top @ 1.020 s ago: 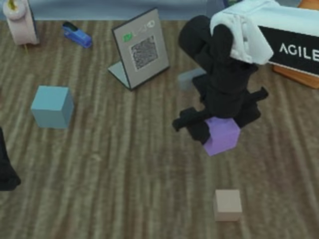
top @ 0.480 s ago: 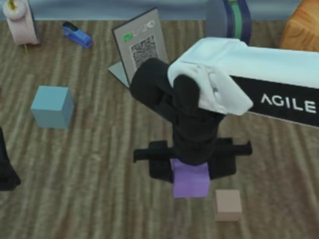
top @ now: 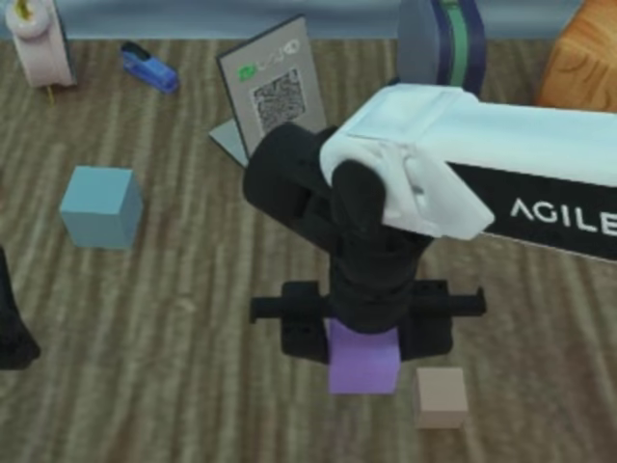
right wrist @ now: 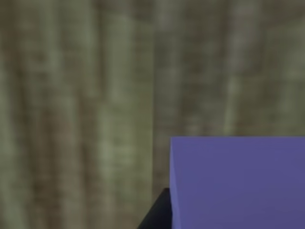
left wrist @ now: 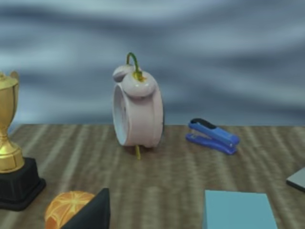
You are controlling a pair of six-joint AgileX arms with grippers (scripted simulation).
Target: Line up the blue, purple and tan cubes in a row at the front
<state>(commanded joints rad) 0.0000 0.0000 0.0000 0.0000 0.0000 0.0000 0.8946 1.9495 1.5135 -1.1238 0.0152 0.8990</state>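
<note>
My right gripper is shut on the purple cube near the table's front, its two fingers pressing the cube's left and right sides. In the right wrist view the purple cube fills the corner beside one dark finger, over bare table. The tan cube rests at the front, just right of the purple one and apart from it. The blue cube sits at the left, mid-depth. My left gripper is parked at the left edge, open; one finger shows, with the blue cube ahead of it.
At the back stand a pink alarm clock, a dark-blue stapler, a QR sign, an upright blue-grey box-like thing with a green band and an orange wooden block. A trophy and an orange ball lie near the left arm.
My right arm has carried the purple cube from the middle right toward the front and leftward, turning it square; it now sits lower, next to the tan cube. The left arm has not moved.
</note>
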